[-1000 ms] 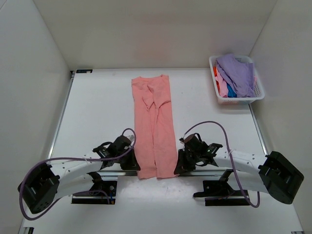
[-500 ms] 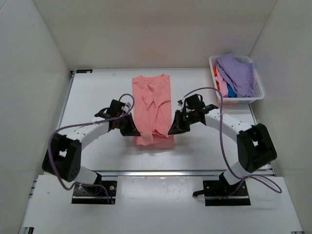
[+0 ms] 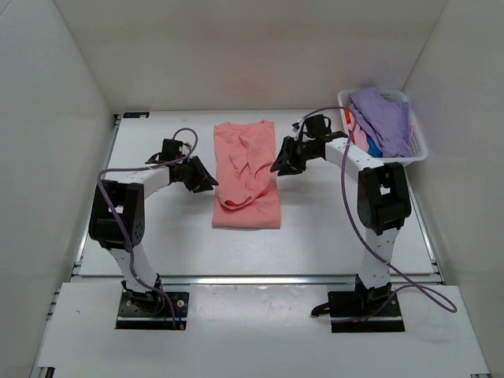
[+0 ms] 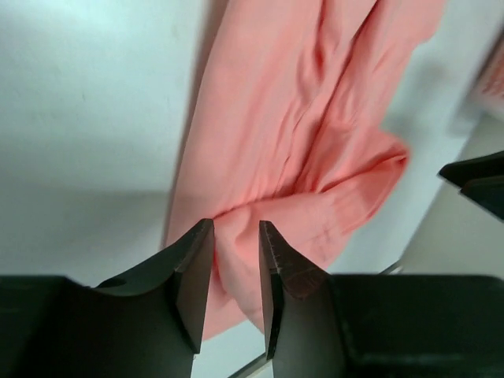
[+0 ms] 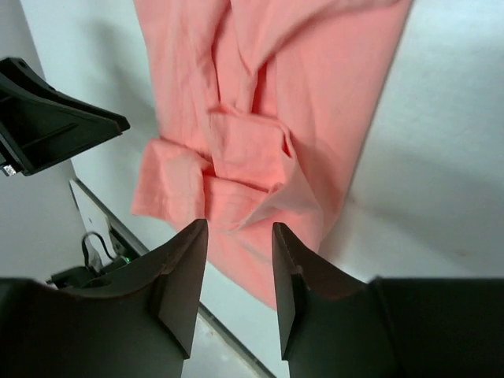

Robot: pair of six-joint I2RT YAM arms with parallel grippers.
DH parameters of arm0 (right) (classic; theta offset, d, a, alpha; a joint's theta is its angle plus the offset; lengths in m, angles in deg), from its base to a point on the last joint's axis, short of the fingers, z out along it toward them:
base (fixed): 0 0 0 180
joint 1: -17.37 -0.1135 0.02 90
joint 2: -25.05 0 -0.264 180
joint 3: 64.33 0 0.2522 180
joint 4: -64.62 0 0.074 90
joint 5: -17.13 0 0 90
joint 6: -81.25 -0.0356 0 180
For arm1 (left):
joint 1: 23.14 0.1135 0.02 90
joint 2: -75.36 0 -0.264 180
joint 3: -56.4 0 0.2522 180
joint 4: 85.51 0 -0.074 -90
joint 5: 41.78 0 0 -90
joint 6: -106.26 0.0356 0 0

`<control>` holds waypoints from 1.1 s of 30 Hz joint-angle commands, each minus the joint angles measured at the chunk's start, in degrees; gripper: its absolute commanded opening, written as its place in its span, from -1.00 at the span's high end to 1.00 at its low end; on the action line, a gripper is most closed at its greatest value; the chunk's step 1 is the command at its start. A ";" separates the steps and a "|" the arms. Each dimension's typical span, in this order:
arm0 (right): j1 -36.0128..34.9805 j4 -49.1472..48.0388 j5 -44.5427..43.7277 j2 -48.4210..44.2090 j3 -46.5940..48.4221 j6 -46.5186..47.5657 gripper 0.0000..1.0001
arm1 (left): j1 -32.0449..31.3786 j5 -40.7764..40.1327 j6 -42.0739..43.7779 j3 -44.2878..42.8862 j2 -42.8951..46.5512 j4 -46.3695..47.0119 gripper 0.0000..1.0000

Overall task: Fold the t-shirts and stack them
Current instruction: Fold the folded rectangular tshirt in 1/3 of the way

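Observation:
A salmon-pink t-shirt [image 3: 246,177] lies in the middle of the table, its lower end folded up over its middle, with a rumpled top layer. My left gripper [image 3: 209,184] is at the shirt's left edge, jaws a little apart, with the folded hem [image 4: 315,205] right at the tips [image 4: 236,236]. My right gripper [image 3: 276,167] is at the shirt's right edge, open and empty just above the cloth [image 5: 268,102], as its own view [image 5: 240,236] shows. Lavender-purple [image 3: 382,118], pink [image 3: 360,142], blue [image 3: 372,148] and orange-red [image 3: 346,118] shirts are piled in the basket.
The white plastic basket [image 3: 416,154] stands at the table's back right corner, close to my right arm. The table's metal rails run along the left edge [image 3: 98,197] and the front edge [image 3: 260,279]. White walls enclose the table on three sides.
Both grippers carried the shirt's lower hem from the near edge up the table, folding up only the shirt's lower part. Both arms now reach far out, and the jaws stand apart over the hem.

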 commanded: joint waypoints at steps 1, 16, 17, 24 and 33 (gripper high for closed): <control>2.29 -5.45 0.93 -2.05 2.59 -2.24 0.27 | 1.83 4.04 -7.50 -0.65 2.45 11.90 0.20; 0.27 -7.56 -3.91 -15.68 -21.39 6.19 0.28 | -4.67 -5.18 -0.04 16.39 18.35 11.74 -0.06; 0.27 -7.65 -3.47 -16.56 -23.41 5.93 0.26 | -4.85 -6.49 0.66 17.62 20.19 13.14 -0.06; -0.17 -10.03 -2.68 -19.11 -27.92 4.43 0.28 | -10.21 -17.66 12.51 21.14 30.39 17.80 0.25; -0.43 -9.41 -2.41 -16.92 -25.90 5.66 0.29 | -13.81 -18.72 30.70 24.40 33.83 19.66 0.23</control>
